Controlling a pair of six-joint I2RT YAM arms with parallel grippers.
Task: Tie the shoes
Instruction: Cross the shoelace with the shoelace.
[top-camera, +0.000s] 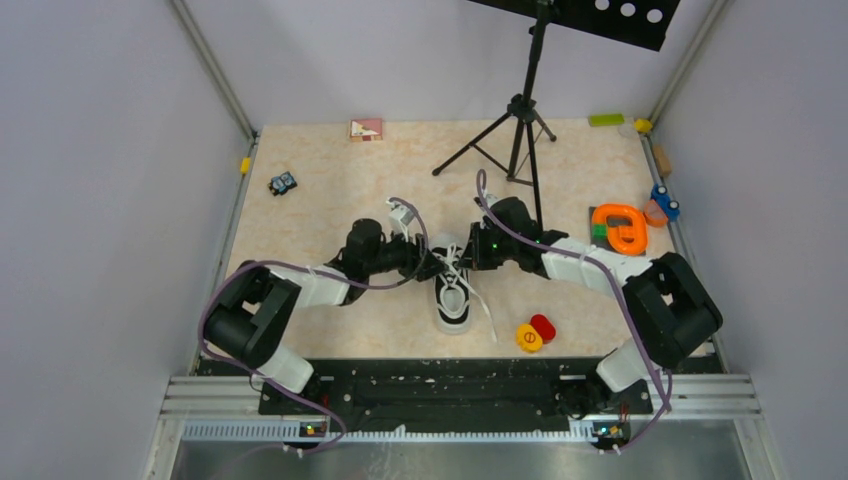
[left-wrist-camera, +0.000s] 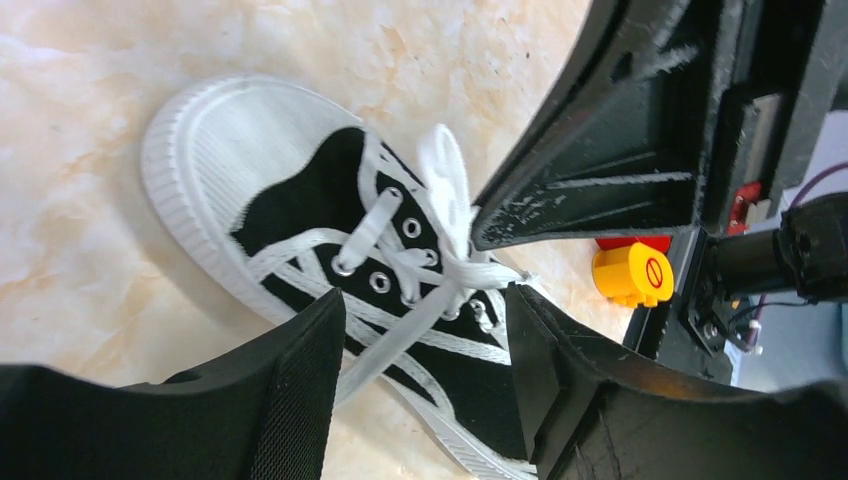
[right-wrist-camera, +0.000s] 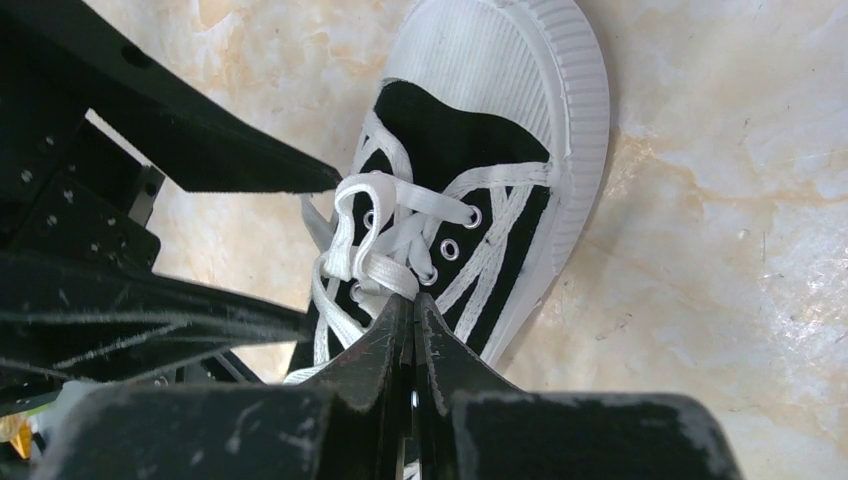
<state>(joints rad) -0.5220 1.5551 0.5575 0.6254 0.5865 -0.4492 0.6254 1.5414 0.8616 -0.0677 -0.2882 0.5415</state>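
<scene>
The shoe (top-camera: 453, 300), a small black sneaker with a white toe cap, lies mid-table with its toe away from the arm bases. Its white laces (right-wrist-camera: 345, 235) are bunched over the eyelets. My right gripper (right-wrist-camera: 411, 302) is shut, pinching a loop of lace at its tips; in the left wrist view that loop (left-wrist-camera: 445, 180) stands up from the right gripper's tip. My left gripper (left-wrist-camera: 425, 325) is open just above the shoe (left-wrist-camera: 300, 200), and one lace strand (left-wrist-camera: 400, 335) runs loosely between its fingers (left-wrist-camera: 310, 370) without being pinched. From above, both grippers, left (top-camera: 428, 262) and right (top-camera: 462, 255), meet over the laces.
A black tripod (top-camera: 520, 130) stands behind the shoe. An orange ring toy (top-camera: 620, 228) and blue toy (top-camera: 664, 203) lie at the right. Yellow (top-camera: 529, 338) and red (top-camera: 543, 326) round pieces sit near the shoe's right side. A small toy car (top-camera: 283, 183) is at back left.
</scene>
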